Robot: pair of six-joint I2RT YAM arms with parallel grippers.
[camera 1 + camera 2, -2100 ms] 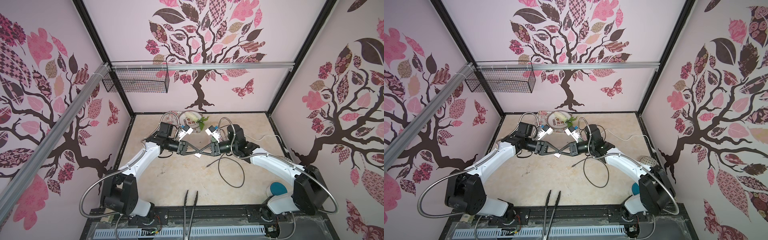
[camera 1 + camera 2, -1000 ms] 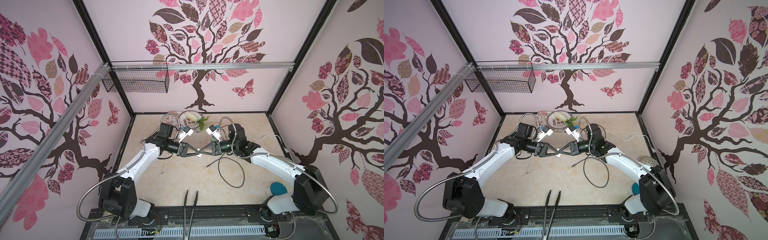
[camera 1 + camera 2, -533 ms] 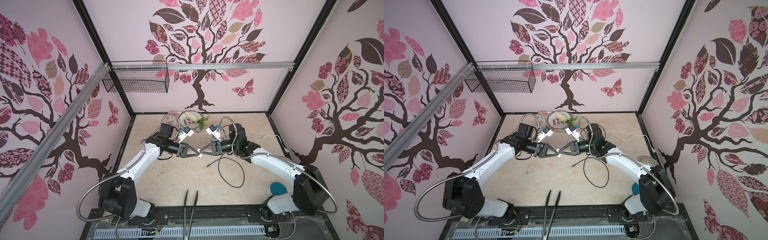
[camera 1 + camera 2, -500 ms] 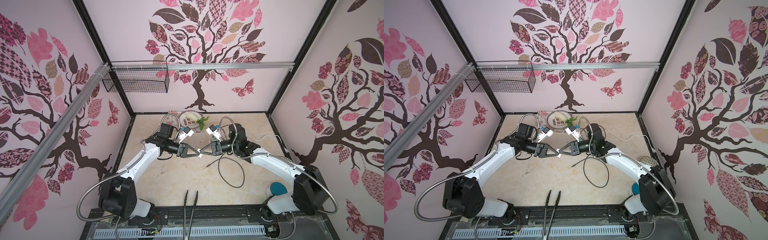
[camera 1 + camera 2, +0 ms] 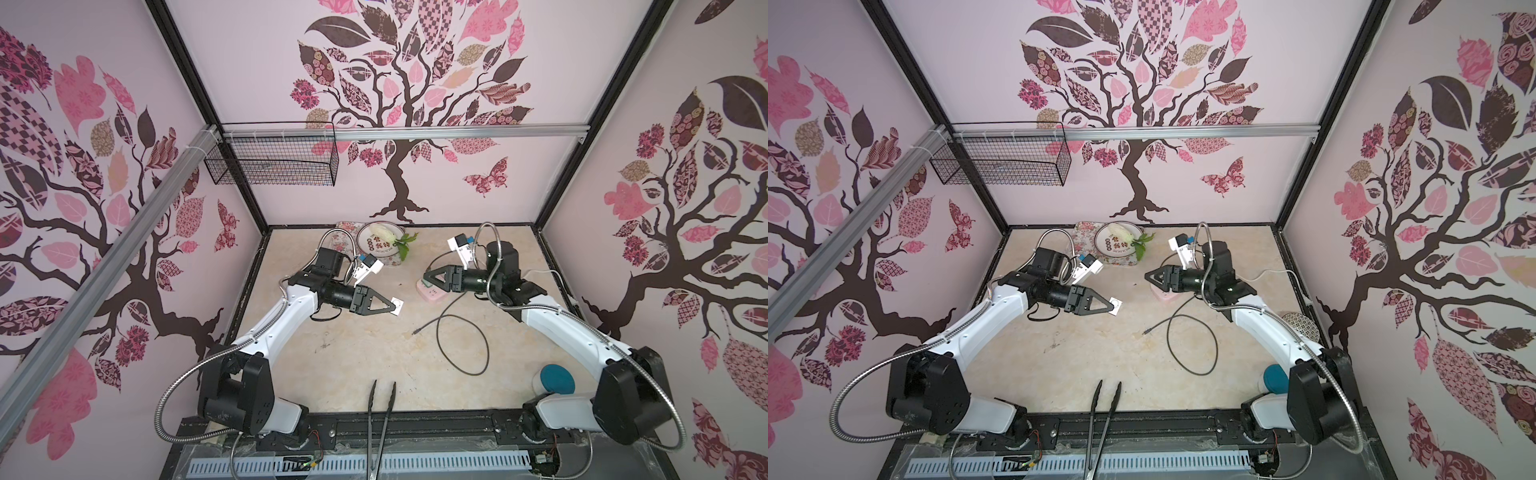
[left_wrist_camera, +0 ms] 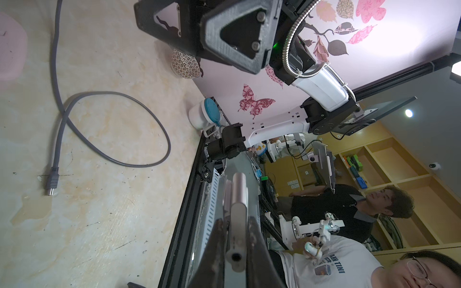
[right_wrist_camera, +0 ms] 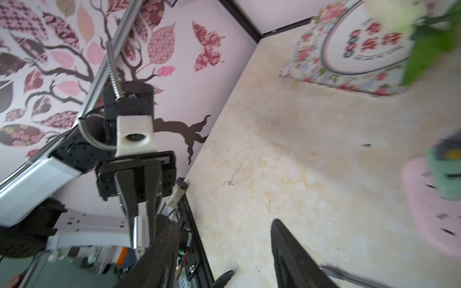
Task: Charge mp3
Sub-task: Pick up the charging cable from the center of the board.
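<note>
Marbled beige table (image 5: 357, 374) floors a booth with tree-patterned walls. In both top views the left gripper (image 5: 392, 308) is closed on the mp3 (image 5: 398, 309) and holds it by one edge in the air left of centre. The right gripper (image 5: 428, 277) hangs over the pink power strip (image 5: 432, 295) to the right. On the near side the grey cable (image 5: 465, 345) loops on the table, its loose connector (image 5: 415, 331) lying flat between the arms and well apart from the player. From the left wrist the mp3 (image 6: 238, 199) is a thin slab pinched between the fingers (image 6: 215, 249), much of it past the tips. A push from the connector (image 6: 51, 183) could, I judge, pivot it or slide it out of the pinch. A round socket shows on the end facing back toward the wrist, and if that is the charging port the jaws stand in its way. The right wrist view is blurred, but it shows the right gripper (image 7: 224, 251) spread wide with nothing between its fingers. The mint-green plug (image 7: 446, 174) sits on the power strip (image 7: 439, 219) near it. The connector is small and flat on the table, so a grab may miss or skid it, and the slack loop could snag or tug the strip as it lifts
</note>
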